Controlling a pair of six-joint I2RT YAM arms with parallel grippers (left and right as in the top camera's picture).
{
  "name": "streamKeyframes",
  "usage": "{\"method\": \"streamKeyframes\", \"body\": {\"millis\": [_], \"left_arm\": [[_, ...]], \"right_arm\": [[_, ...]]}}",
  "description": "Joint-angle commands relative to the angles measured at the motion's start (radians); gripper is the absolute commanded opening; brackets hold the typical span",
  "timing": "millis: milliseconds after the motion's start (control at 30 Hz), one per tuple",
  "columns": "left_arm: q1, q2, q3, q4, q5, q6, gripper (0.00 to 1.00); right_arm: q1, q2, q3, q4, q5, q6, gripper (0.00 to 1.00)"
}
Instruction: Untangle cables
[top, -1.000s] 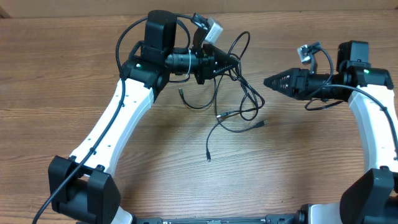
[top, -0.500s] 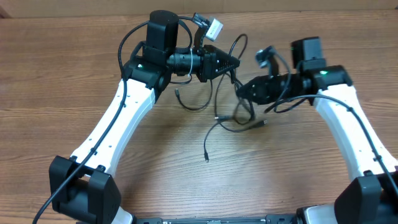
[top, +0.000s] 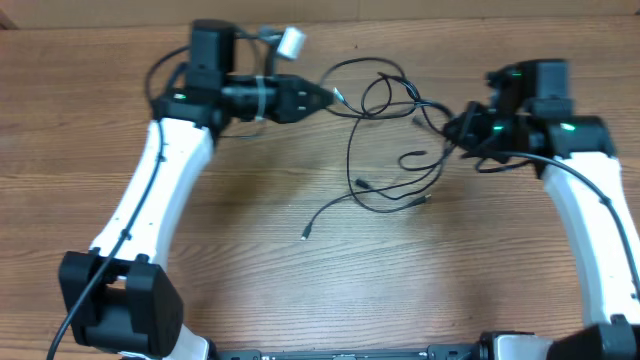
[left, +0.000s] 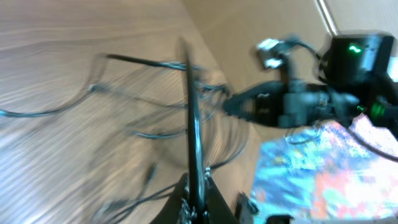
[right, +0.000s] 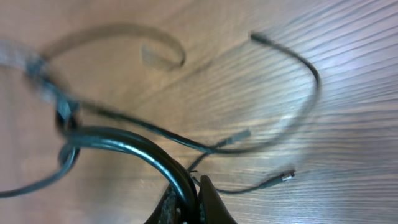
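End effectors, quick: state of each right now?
Left end effector: closed, pinching a strand of the cables.
Right end effector: closed on the cables too.

Robotics lab bench: white robot arms (top: 150, 200) over a wooden table (top: 300, 300).

The desk (top: 250, 230) is wood, smooth, with plain grain and a faint sheen. The cables (top: 405, 103) have black, glossy sheaths. The left arm (top: 150, 200) and right arm (top: 590, 215) wear smooth white plastic shells with matt black plastic joints.

Beside the wooden table (top: 250, 260) shows a blurred blue-and-pink patch (left: 323, 180), perhaps a shiny sheet.
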Motion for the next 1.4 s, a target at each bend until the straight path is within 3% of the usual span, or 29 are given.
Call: {"method": "streamKeyframes", "body": {"millis": [0,100,200,400,567,700,933,1000,1067,1167,1233,1367], "left_arm": [[0.098,0.0,0.006,-0.05,0.019,0.128,0.04],[0.141,0.0,0.006,-0.093,-0.071,0.159,0.04],[0.178,0.0,0.006,-0.129,-0.205,0.173,0.05],[0.285,0.0,0.006,-0.169,-0.386,0.173,0.04],[0.37,0.0,0.006,-0.171,-0.416,0.162,0.04],[0.395,0.0,0.006,-0.168,-0.42,0.138,0.04],[0.401,0.0,0.006,-0.174,-0.491,0.132,0.04],[0.399,0.0,0.006,-0.172,-0.435,0.108,0.04],[0.383,0.0,0.006,-0.163,-0.283,0.128,0.04],[0.332,0.0,0.006,-0.15,0.023,0.281,0.04],[0.293,0.0,0.006,-0.15,0.147,0.341,0.04],[0.192,0.0,0.006,-0.135,0.311,0.374,0.04]], "right_arm": [[-0.058,-0.039,0.021,0.01,-0.124,0.011,0.04],[-0.063,-0.04,0.021,0.014,-0.317,-0.104,0.04],[-0.063,-0.04,0.021,0.015,-0.339,-0.122,0.04],[-0.077,-0.04,0.021,0.037,-0.22,-0.105,0.04],[-0.101,-0.04,0.021,0.063,-0.068,0.042,0.04],[-0.101,-0.04,0.021,0.058,-0.006,0.069,0.04],[-0.146,-0.04,0.021,-0.081,0.297,0.218,0.04],[-0.15,-0.04,0.02,-0.097,0.259,0.224,0.04],[-0.143,-0.04,0.018,-0.097,0.192,0.218,0.05],[-0.098,-0.038,0.011,-0.082,0.094,0.212,0.13],[-0.058,-0.036,0.011,-0.068,0.049,0.169,0.16],[0.05,-0.036,0.011,-0.019,0.002,0.153,0.36]]}}
